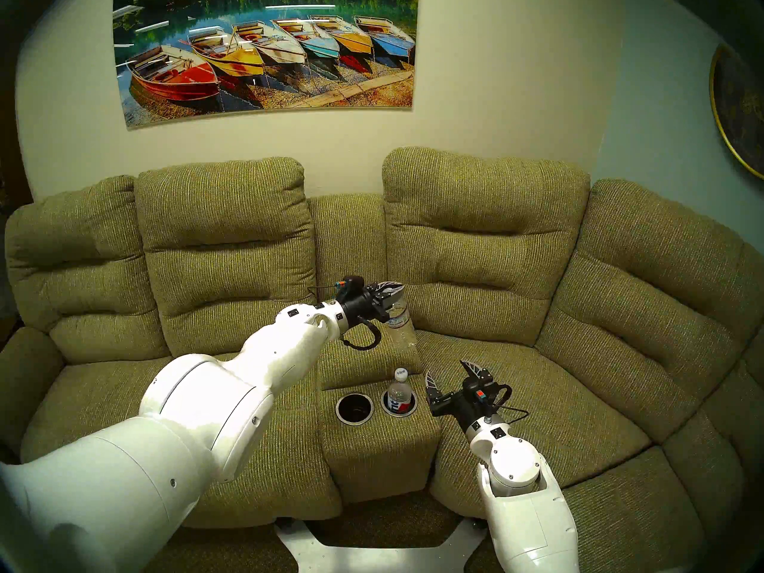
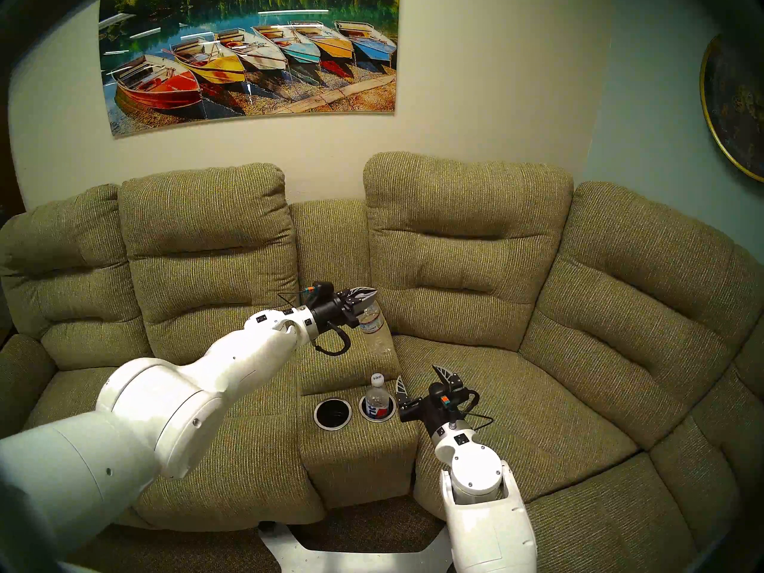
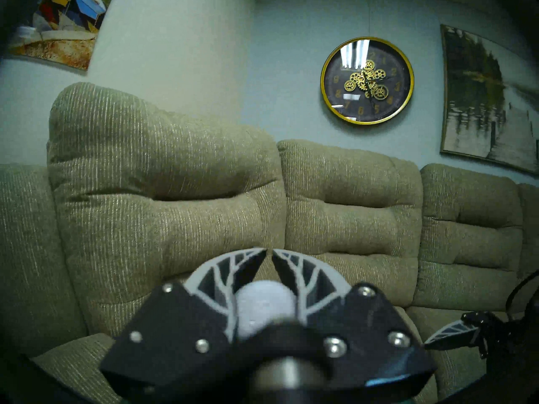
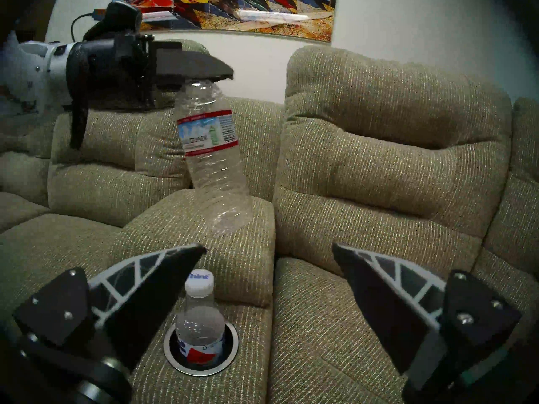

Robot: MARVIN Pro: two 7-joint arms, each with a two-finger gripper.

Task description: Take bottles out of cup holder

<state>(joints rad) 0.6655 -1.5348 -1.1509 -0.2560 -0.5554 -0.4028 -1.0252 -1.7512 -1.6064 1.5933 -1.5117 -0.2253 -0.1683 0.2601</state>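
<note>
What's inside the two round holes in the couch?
The right cup holder has the hint bottle standing in it; its bottom is hidden in the well. The left cup holder looks dark, with nothing visible inside.

1. We're in a living room: an olive-green sectional sofa (image 1: 475, 270) wraps the corner.
2. A boat picture (image 1: 264, 51) hangs above it.
3. On the side wall, a gold-rimmed gear clock (image 3: 367, 80) and a lake painting (image 3: 490, 103).

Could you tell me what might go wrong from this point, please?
1. The left tool grips the crinkled bottle only at its top; tilted over the console, it could slip or topple.
2. The right tool, open beside the capped bottle, may bump it against the metal rim.
</note>
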